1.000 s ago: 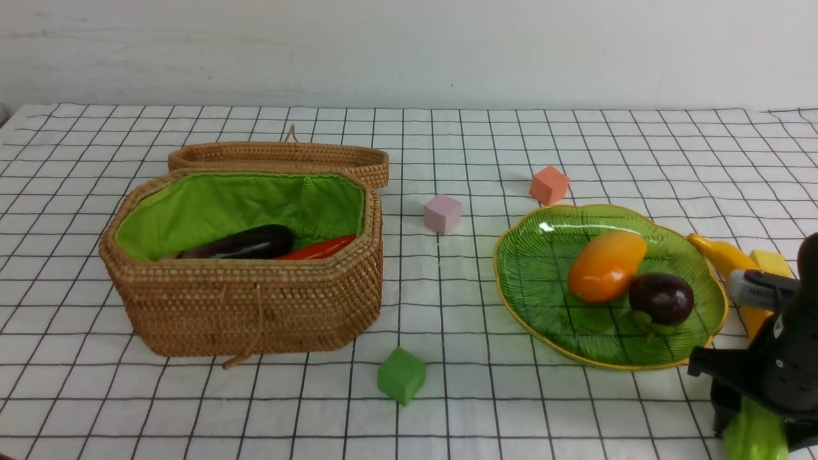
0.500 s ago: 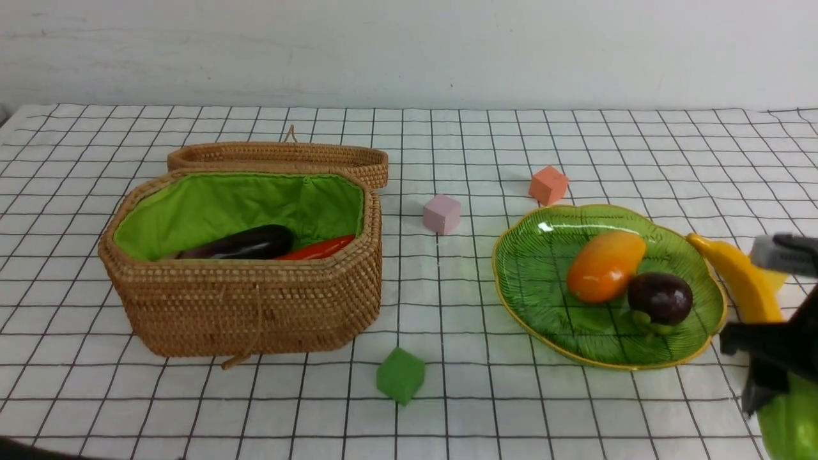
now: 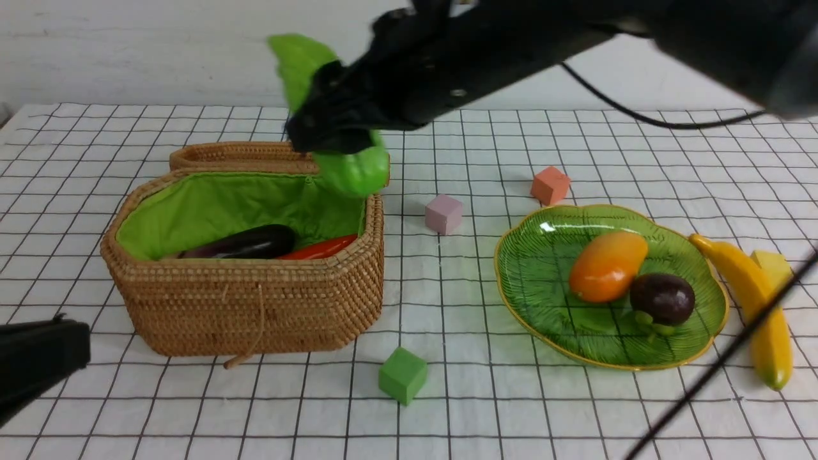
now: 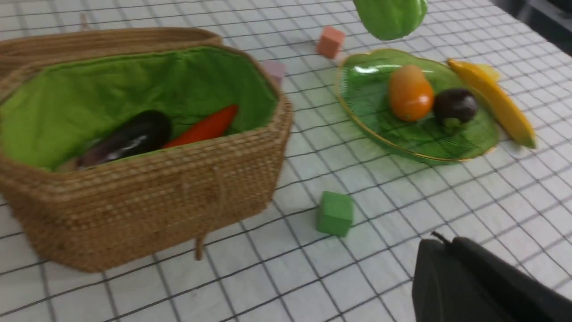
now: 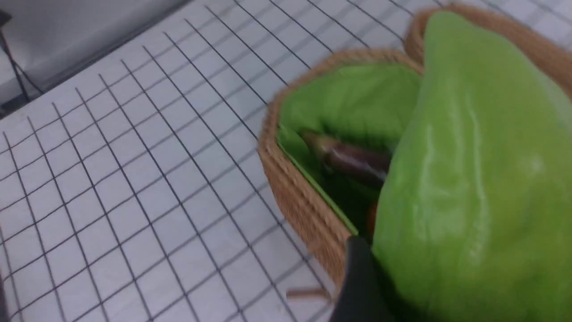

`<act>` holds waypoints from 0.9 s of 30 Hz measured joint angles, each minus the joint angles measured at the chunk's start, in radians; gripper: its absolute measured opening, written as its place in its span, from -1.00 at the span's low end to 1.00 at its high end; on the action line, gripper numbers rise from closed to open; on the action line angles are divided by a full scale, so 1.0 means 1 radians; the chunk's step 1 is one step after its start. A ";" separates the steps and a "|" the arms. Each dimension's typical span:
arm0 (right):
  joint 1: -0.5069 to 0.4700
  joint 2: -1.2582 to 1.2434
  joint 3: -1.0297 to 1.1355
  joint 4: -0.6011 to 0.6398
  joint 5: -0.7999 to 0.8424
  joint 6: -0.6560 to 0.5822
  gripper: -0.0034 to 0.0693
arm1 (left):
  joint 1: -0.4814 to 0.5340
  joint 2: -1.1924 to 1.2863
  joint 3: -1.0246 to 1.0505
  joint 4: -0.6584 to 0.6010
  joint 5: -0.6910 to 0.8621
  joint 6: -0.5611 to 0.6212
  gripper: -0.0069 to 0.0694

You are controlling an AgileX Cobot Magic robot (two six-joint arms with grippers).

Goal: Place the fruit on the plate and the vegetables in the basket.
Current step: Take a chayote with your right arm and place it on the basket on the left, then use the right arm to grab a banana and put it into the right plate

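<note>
Swung up from the near right corner within the last half second, the right arm now stretches across the scene. Its right gripper [image 3: 332,137] is clamped on the light green gourd [image 3: 353,171], which hangs above the right rear edge of the basket [image 3: 255,306]. On the checked cloth [image 3: 447,306], the open basket holds the eggplant [image 3: 239,244] and, just beside it, the red pepper. To the right, the plate [image 3: 543,275] carries the mango [image 3: 607,265] and the purple fruit [image 3: 662,298], touching each other. The banana [image 3: 748,294] lies on the cloth just beside the plate's right rim. The left gripper [image 3: 38,361] shows as a dark block at the near left corner; it is shut. Small cubes dot the cloth: a green cube [image 3: 402,375], a pink cube [image 3: 443,214], an orange cube [image 3: 549,185] and a yellow cube [image 3: 773,265].
</note>
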 joint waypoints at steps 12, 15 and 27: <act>0.046 0.349 -0.318 -0.159 -0.006 -0.007 0.94 | 0.000 0.000 0.000 0.085 0.014 -0.107 -0.81; 0.045 0.323 -0.323 -0.245 0.071 0.063 0.91 | 0.000 0.000 0.000 0.066 0.013 -0.086 -0.80; -0.121 -0.043 -0.231 -0.641 0.487 0.375 -0.72 | 0.000 0.000 0.000 -0.514 -0.019 0.484 -0.80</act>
